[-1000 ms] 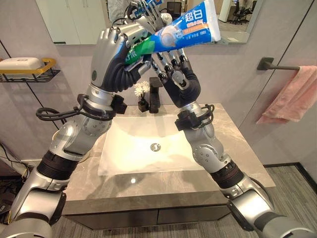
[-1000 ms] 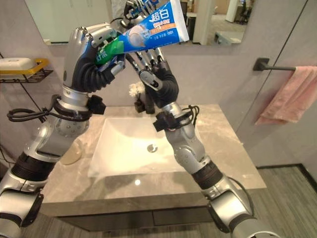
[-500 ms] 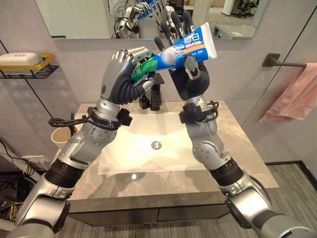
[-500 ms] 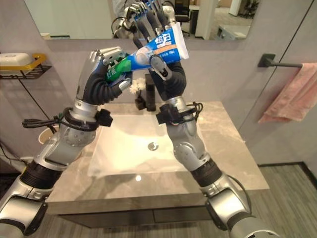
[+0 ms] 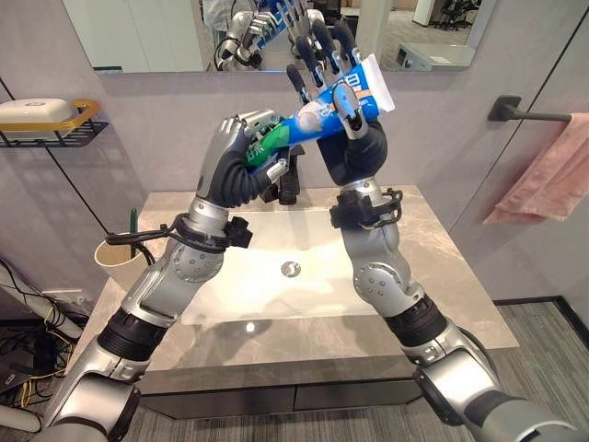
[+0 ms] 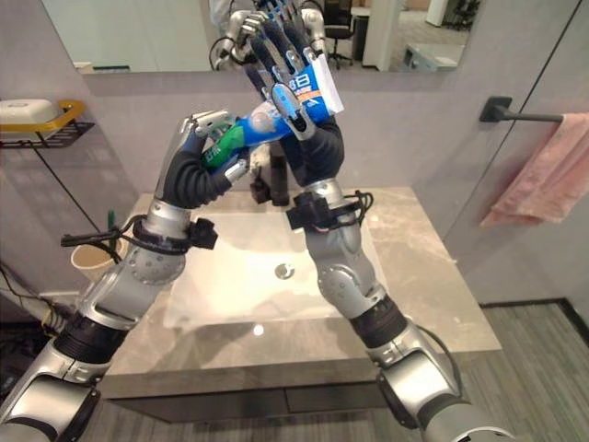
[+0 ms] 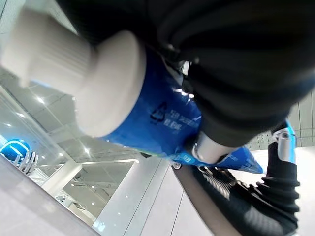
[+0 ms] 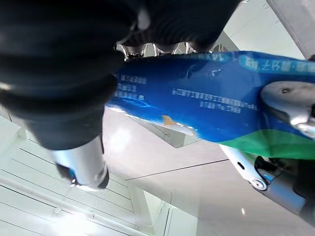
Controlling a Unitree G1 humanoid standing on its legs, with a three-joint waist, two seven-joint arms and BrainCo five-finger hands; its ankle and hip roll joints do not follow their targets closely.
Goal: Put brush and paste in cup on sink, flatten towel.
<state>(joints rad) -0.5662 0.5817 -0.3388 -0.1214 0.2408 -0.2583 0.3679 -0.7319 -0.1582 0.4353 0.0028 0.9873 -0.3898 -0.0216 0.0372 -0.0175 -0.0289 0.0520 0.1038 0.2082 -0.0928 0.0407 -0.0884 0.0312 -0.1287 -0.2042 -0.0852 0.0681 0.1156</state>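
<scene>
While both arms are raised above the white rectangular basin (image 5: 267,267), the blue and green toothpaste tube with its white ribbed cap (image 5: 317,115) hangs in the air between them, in front of the wall mirror (image 5: 166,32). The left hand (image 5: 241,166) has its fingers curled tight round the green cap end, and the right hand (image 5: 342,129) has its fingers and thumb closing round the blue upper part, but so far only the left hand holds the tube. From where I stand this looks like a hand-over of the paste.

The beige paper cup (image 5: 118,262) sits on the grey stone counter (image 5: 442,276) at the robot's left, well apart from the tube, with a thin green handle, likely the brush (image 5: 133,226), already standing in it. The pink towel (image 5: 543,175) hangs bunched over the dark wall rail (image 5: 529,115) at the right, not yet flattened.

Next, I'd judge, one hand has to let go cleanly so the other can carry the tube down and across to the cup; since the right hand is closing to take the tube, the right hand seems the one to carry it. The tube must go in upright without tipping the light cup.
</scene>
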